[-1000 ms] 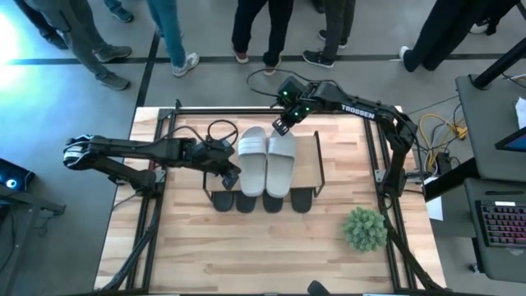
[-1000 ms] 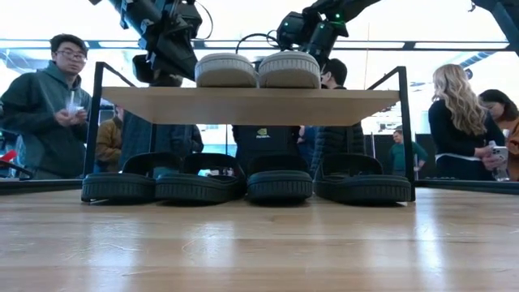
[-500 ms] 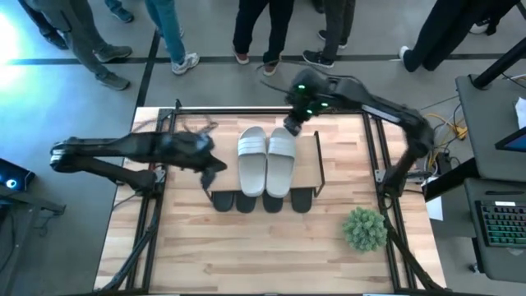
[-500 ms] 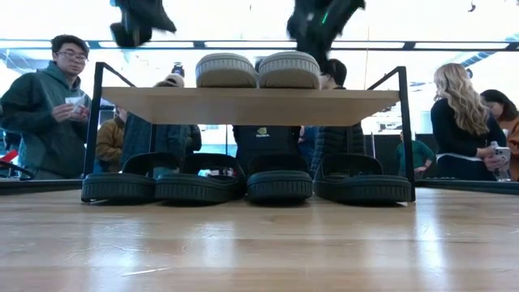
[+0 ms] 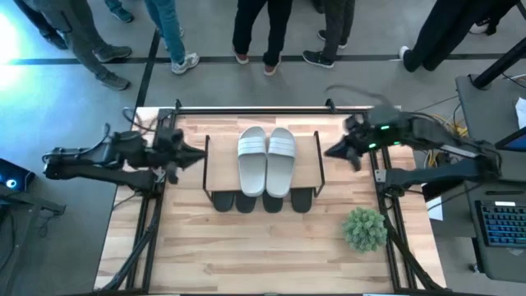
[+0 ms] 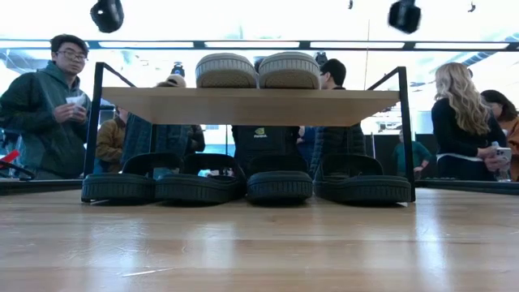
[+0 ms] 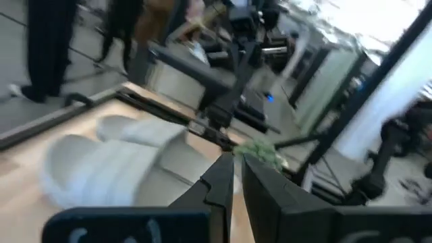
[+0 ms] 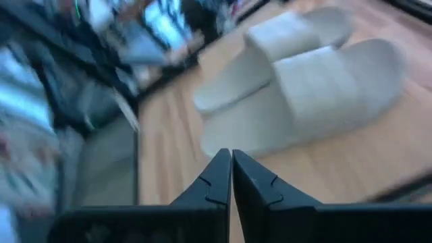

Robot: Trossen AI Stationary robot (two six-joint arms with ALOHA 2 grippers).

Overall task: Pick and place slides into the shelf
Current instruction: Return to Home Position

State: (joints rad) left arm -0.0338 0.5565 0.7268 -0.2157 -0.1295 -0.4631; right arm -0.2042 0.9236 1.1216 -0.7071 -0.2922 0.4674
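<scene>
Two pale grey-white slides (image 5: 266, 161) lie side by side, soles down, on the shelf's light-wood top board (image 5: 220, 158); the low view shows them (image 6: 258, 70) on the board (image 6: 243, 105). Several black slides (image 6: 243, 185) rest on the table under the board, toes poking out in the high view (image 5: 263, 201). My left gripper (image 5: 200, 154) is shut and empty, left of the shelf. My right gripper (image 5: 330, 152) is shut and empty, right of the shelf. Both wrist views show shut fingers (image 7: 236, 177) (image 8: 228, 169) and the pale slides beyond.
A small green plant (image 5: 364, 228) stands on the table near the front right. The shelf's black wire legs (image 6: 96, 122) frame the slides. Several people stand beyond the table's far edge (image 5: 255, 33). Bare wooden tabletop (image 5: 263, 255) lies in front of the shelf.
Both grippers have drawn back from the pale slides and risen: the left one toward the table's left edge, the right one from the shelf's far side toward the table's right edge. Both have tipped toward level. The slides have stayed in place.
</scene>
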